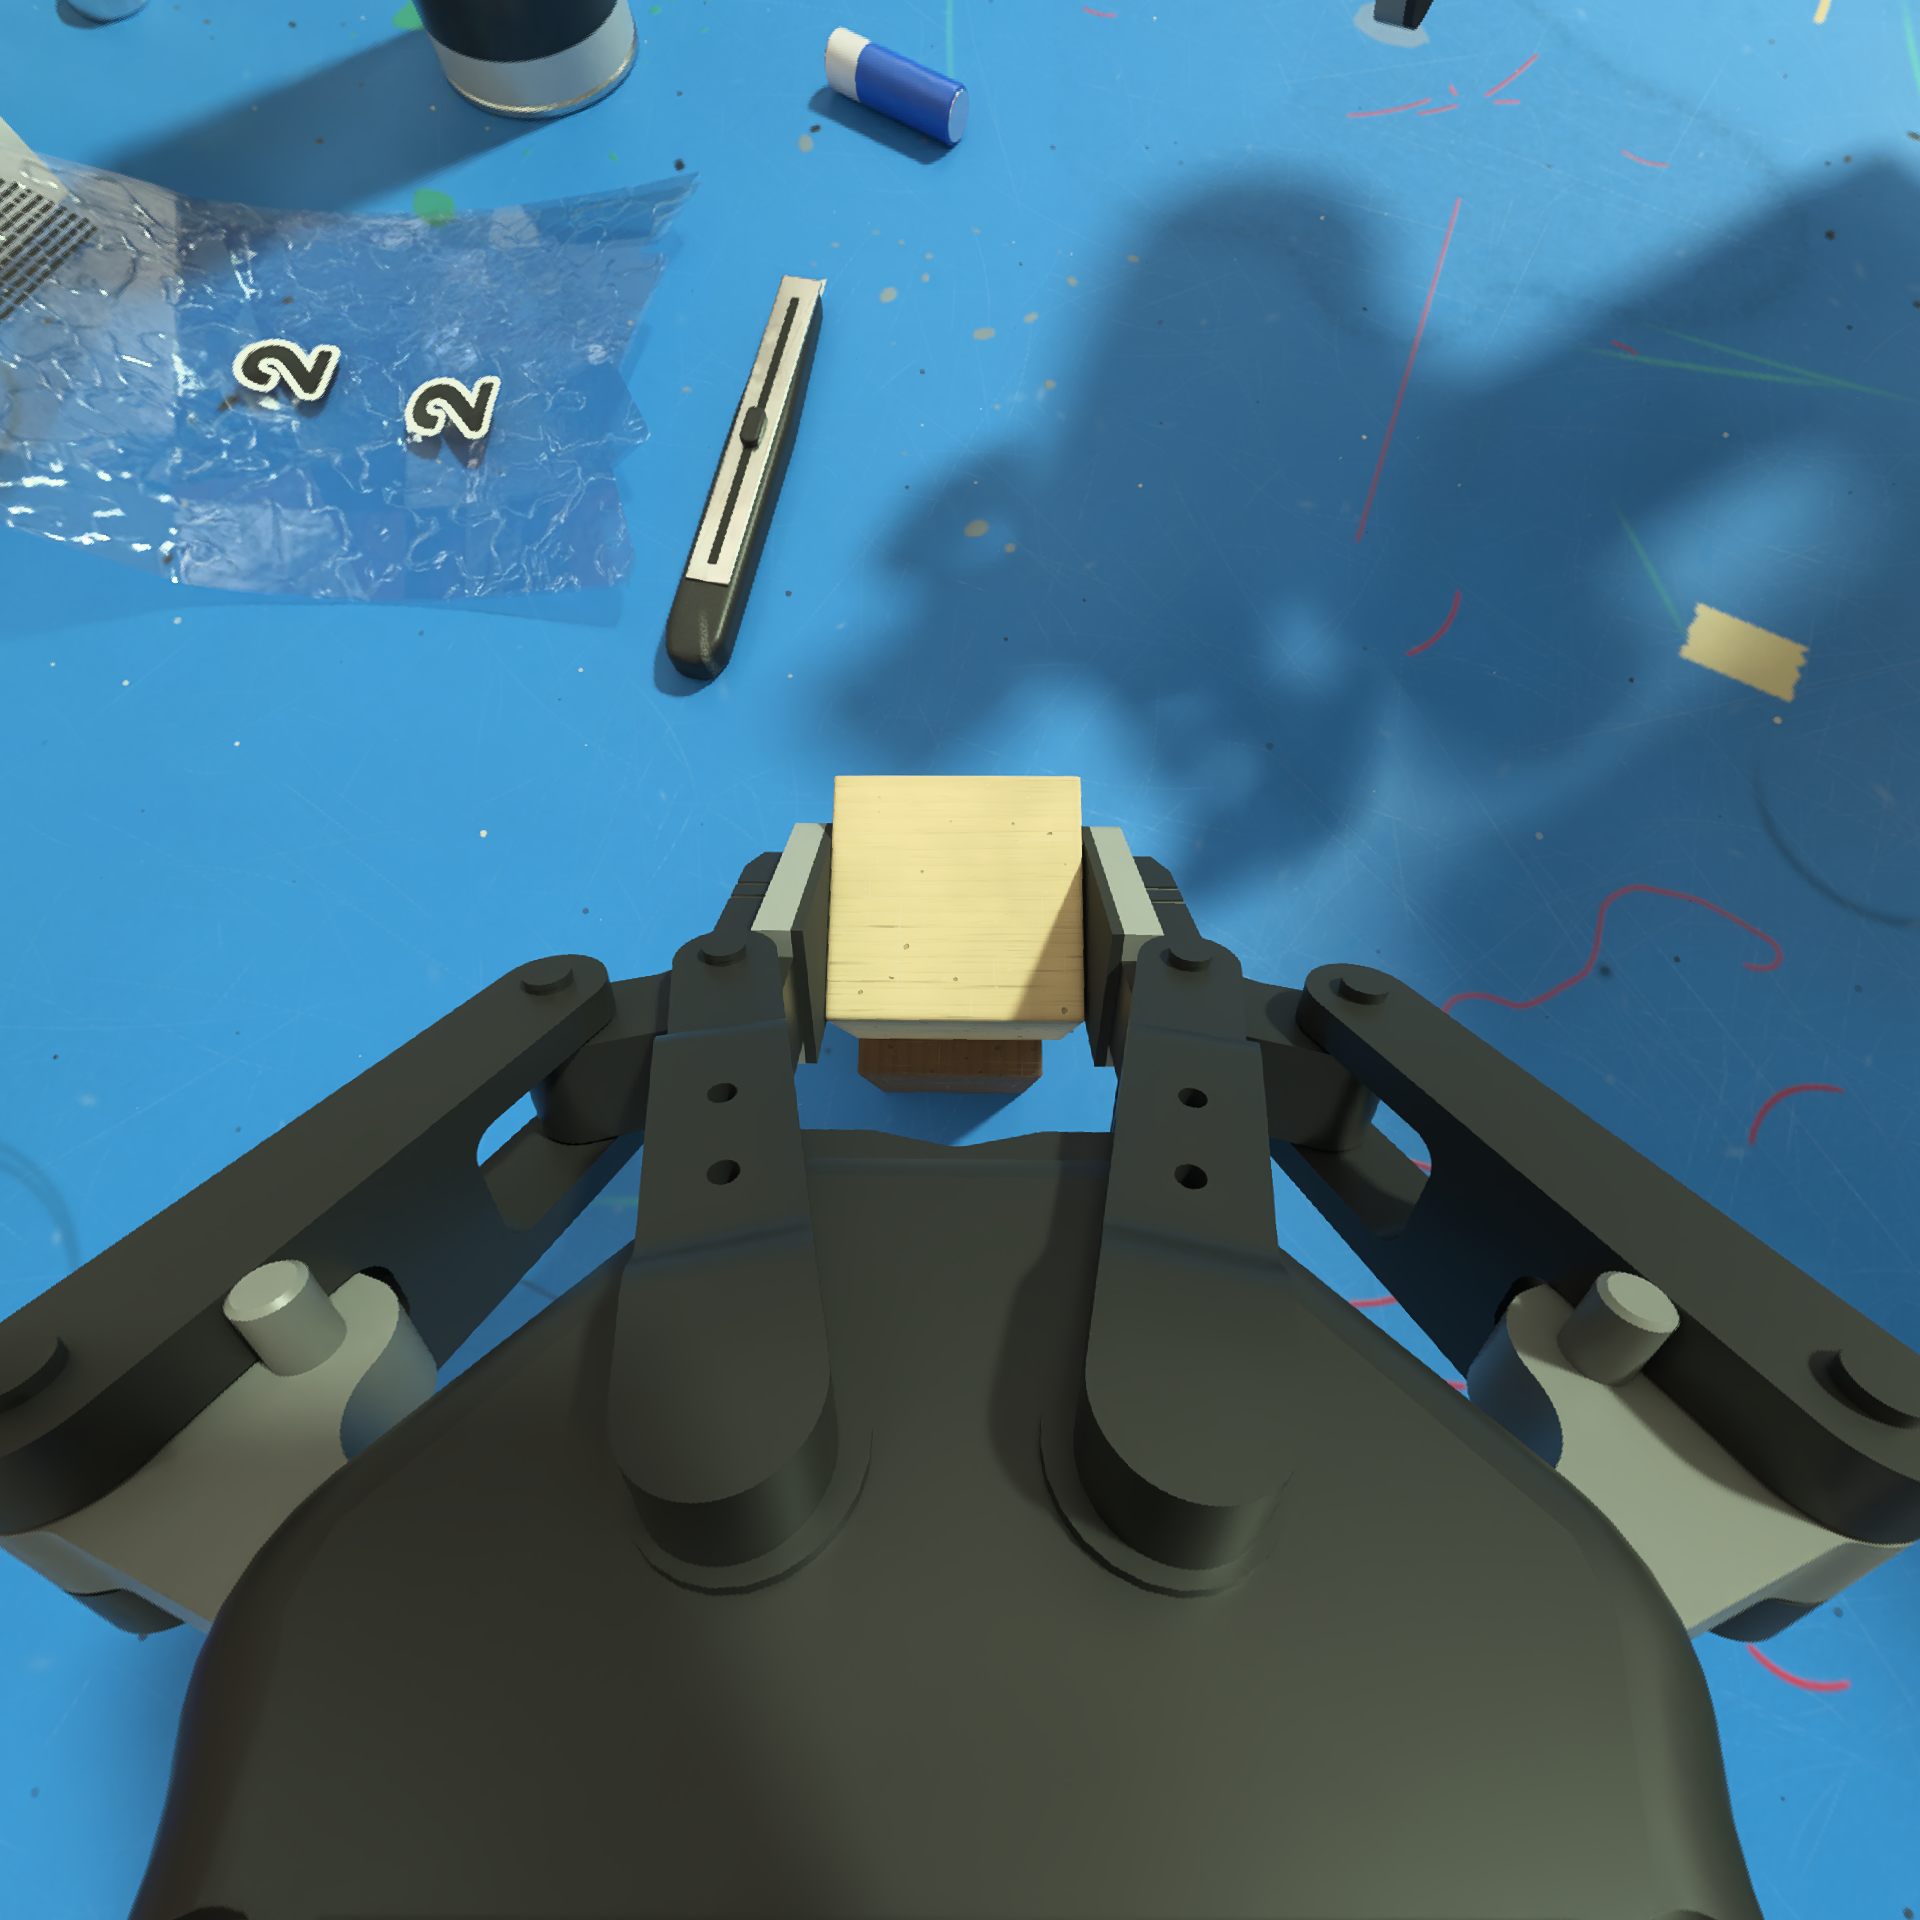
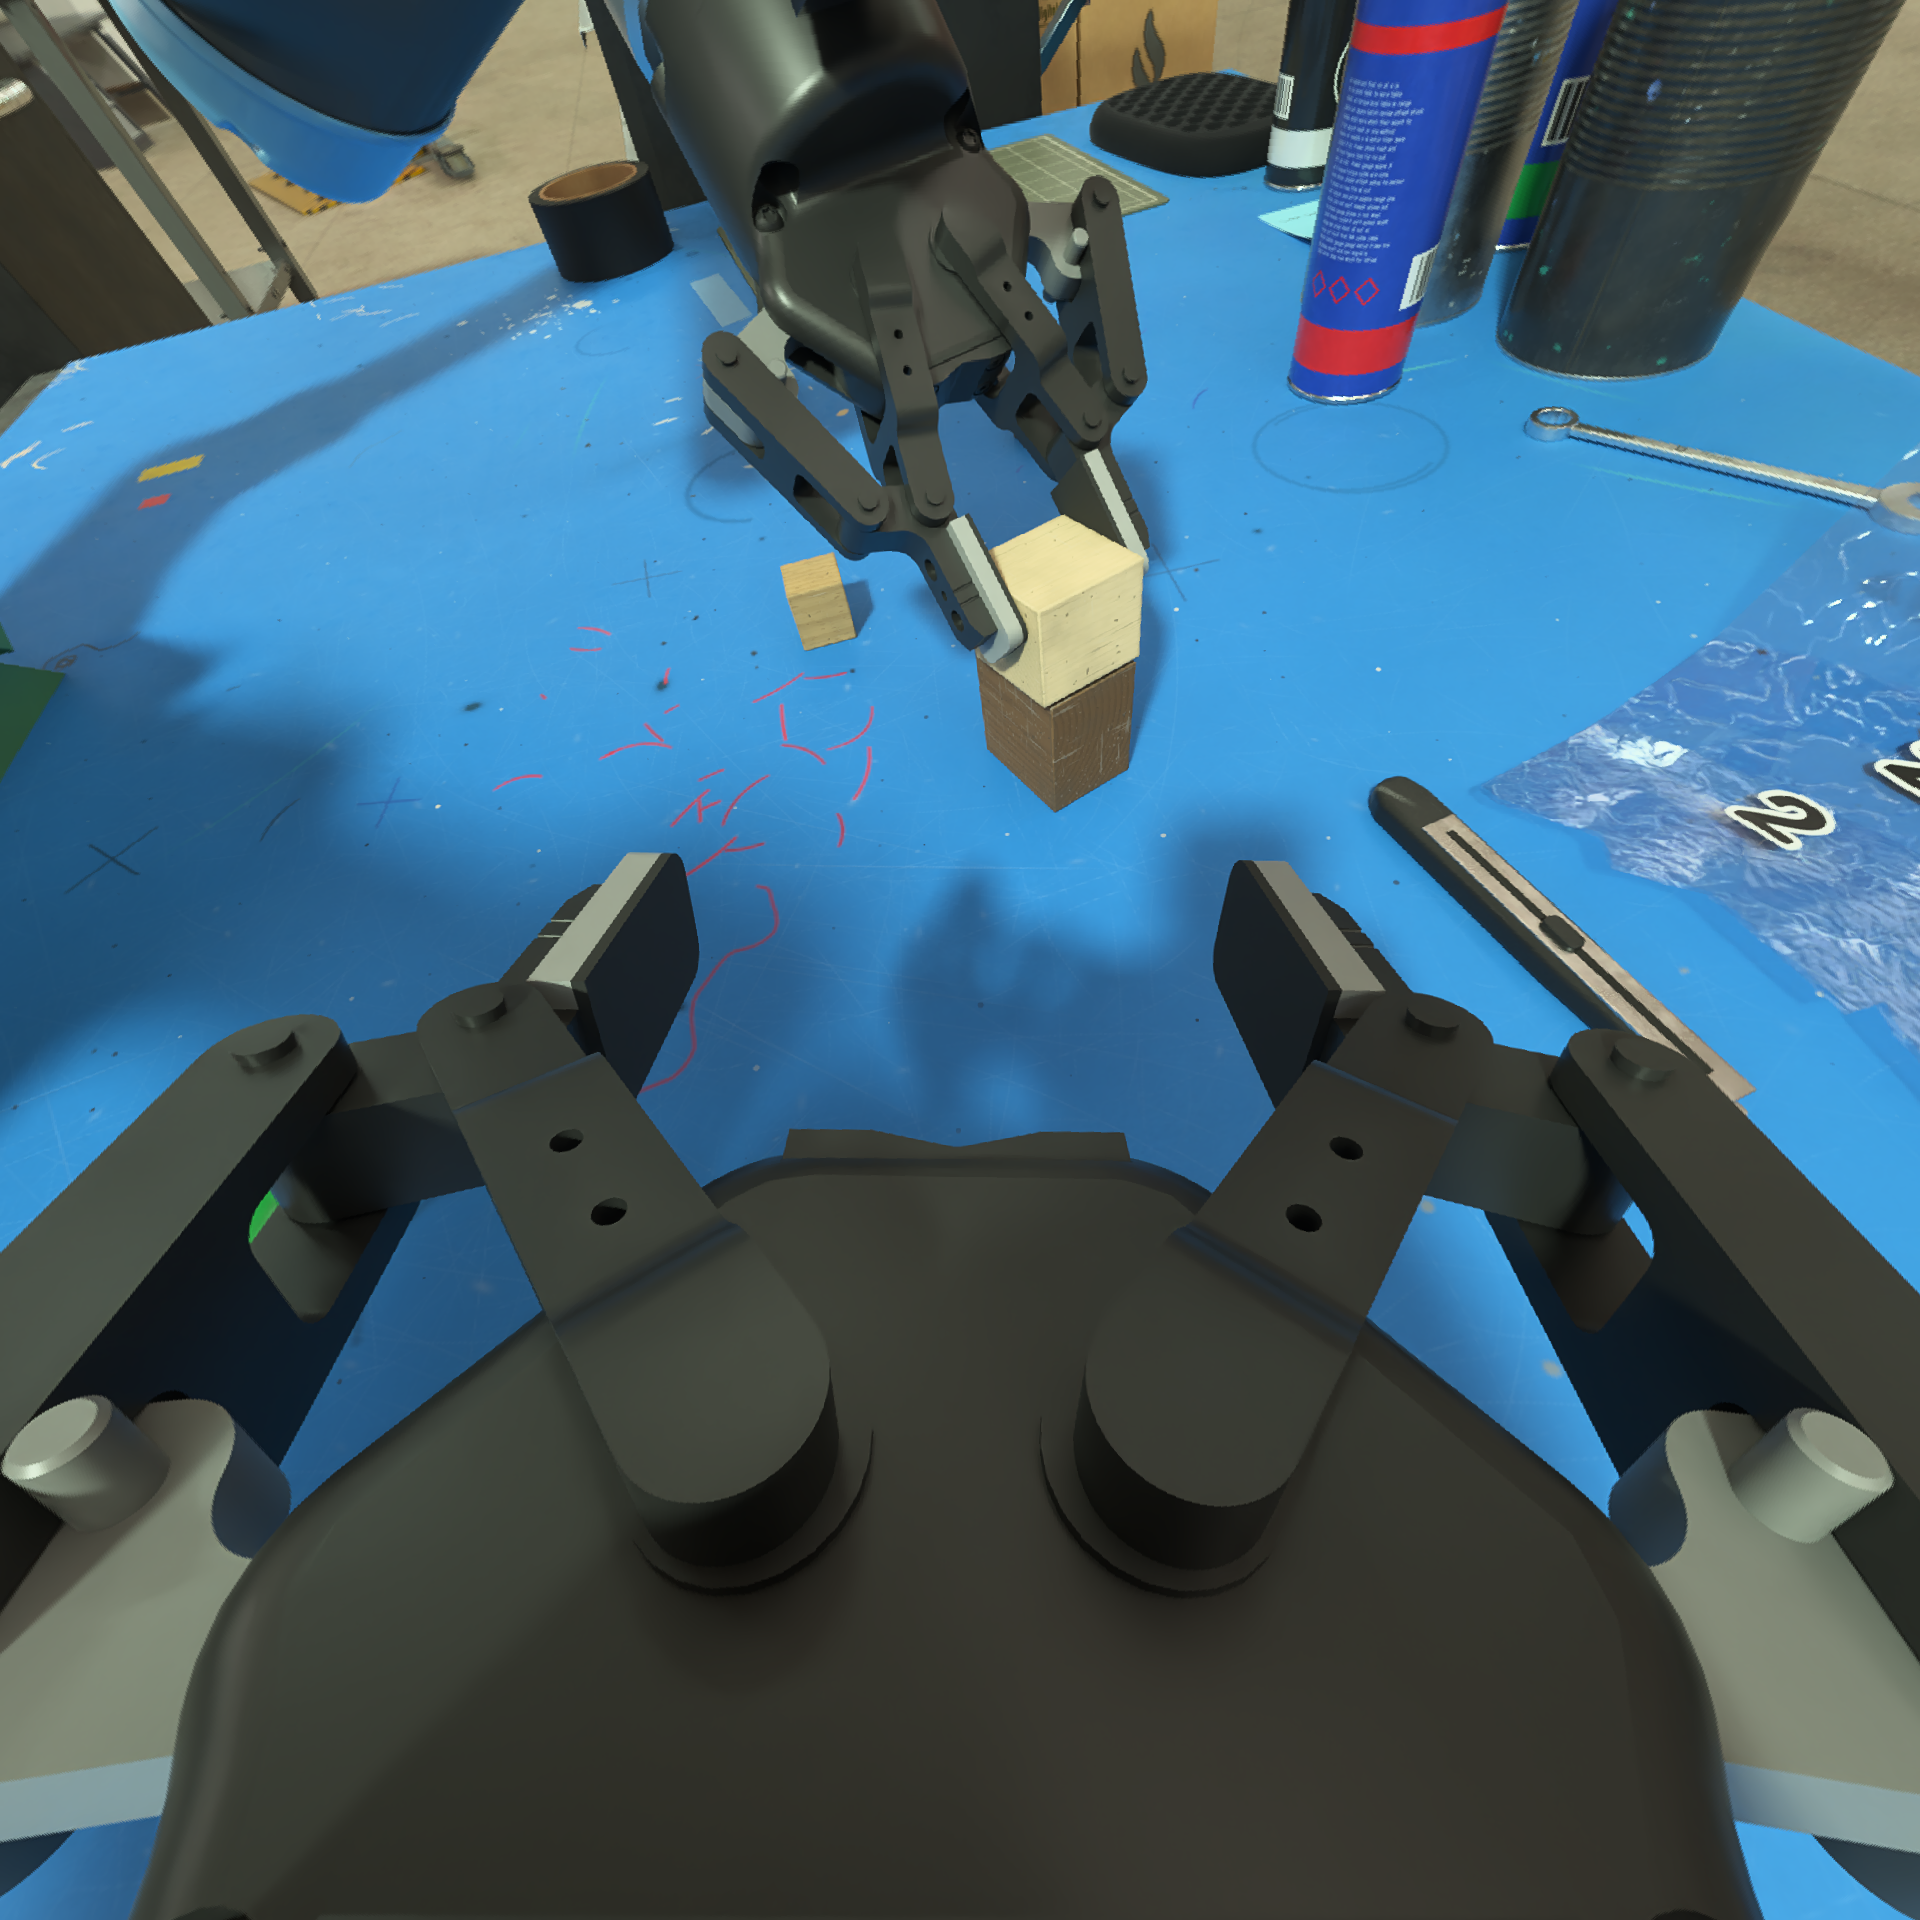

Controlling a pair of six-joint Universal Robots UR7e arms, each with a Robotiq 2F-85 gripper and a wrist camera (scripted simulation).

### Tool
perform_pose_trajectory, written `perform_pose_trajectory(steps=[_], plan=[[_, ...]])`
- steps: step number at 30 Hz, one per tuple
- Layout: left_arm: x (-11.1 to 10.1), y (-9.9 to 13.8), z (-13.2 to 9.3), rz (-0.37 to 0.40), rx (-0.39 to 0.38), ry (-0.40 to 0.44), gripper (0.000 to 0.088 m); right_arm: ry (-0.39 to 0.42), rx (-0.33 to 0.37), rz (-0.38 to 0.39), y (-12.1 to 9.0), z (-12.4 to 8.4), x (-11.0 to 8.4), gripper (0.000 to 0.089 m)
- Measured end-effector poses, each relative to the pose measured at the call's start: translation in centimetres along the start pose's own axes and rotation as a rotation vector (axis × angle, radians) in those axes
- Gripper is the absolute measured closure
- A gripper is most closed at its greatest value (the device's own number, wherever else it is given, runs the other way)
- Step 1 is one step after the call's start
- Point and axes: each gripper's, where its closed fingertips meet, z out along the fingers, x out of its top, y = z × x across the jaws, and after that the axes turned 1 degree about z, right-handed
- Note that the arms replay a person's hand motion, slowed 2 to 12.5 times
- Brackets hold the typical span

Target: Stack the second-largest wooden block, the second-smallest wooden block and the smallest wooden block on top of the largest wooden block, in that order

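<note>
My left gripper (image 1: 954, 868) is shut on a pale wooden block (image 1: 954, 904), with the pads against its two sides. The pale block rests on top of a dark brown wooden block (image 1: 948, 1068), mostly hidden beneath it. The right wrist view shows this stack from the side: the pale block (image 2: 1075, 613) sits on the brown block (image 2: 1060, 743), and the left gripper (image 2: 1065, 592) is clamped around it. A small tan wooden block (image 2: 821, 601) stands on the blue table to the left of the stack. My right gripper (image 2: 956, 914) is open and empty, low over the table in front of the stack.
A utility knife (image 2: 1538, 925) and a crinkled plastic sheet (image 1: 364, 416) lie beside the stack. A blue-and-white stick (image 1: 899, 83) and a can (image 1: 530, 52) sit farther off. A spray can (image 2: 1371, 208), a dark cylinder (image 2: 1683, 187), a wrench (image 2: 1704, 457) and a tape roll (image 2: 603, 218) stand at the back.
</note>
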Motion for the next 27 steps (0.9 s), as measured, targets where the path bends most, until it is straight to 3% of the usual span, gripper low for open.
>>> perform_pose_trajectory(steps=[27], plan=[[-0.07,0.02,-0.11,-0.001,-0.010,0.005,0.0490,-0.003,0.005,0.002,-0.02,0.05,-0.10,0.0039]])
